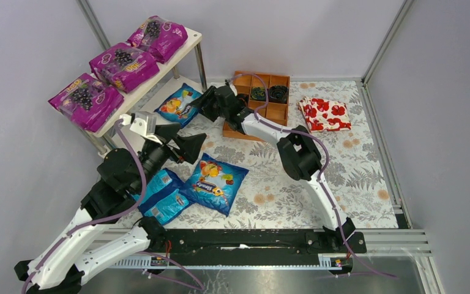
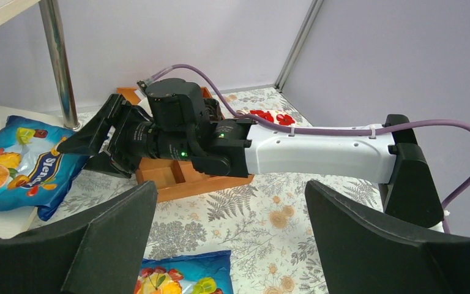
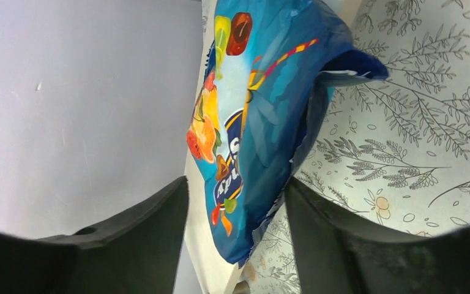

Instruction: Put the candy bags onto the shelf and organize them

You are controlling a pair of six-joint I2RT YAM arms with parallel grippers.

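Where we enter it, blue candy bag (image 1: 174,105): on the lower board of the shelf (image 1: 149,82), one end hanging past the edge; right gripper (image 1: 197,105): jaws spread at that end, clamping nothing we can see; left gripper (image 1: 180,139): wide open, empty, above the table; purple grape bags (image 1: 124,64): three, top board; two blue bags (image 1: 214,182): unshelved; risk, we judge: a careless withdrawal snags the overhang and drags it off.
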